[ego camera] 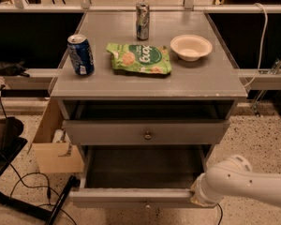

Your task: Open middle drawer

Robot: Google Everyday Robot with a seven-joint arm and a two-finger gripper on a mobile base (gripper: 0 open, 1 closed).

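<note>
The middle drawer is the wide, low grey front with a small round knob at its lower centre. It is pulled far out towards me, and its dark inside shows behind the front. My white arm comes in from the lower right. My gripper is at the right end of this drawer's front, against it, mostly hidden by the wrist. Above it, the taller grey drawer front with a round knob stands out a little from the cabinet. The lowest drawer is out of view.
On the grey tabletop stand a blue can, a green snack bag, a silver can and a white bowl. A cardboard box and cables lie on the floor at the left.
</note>
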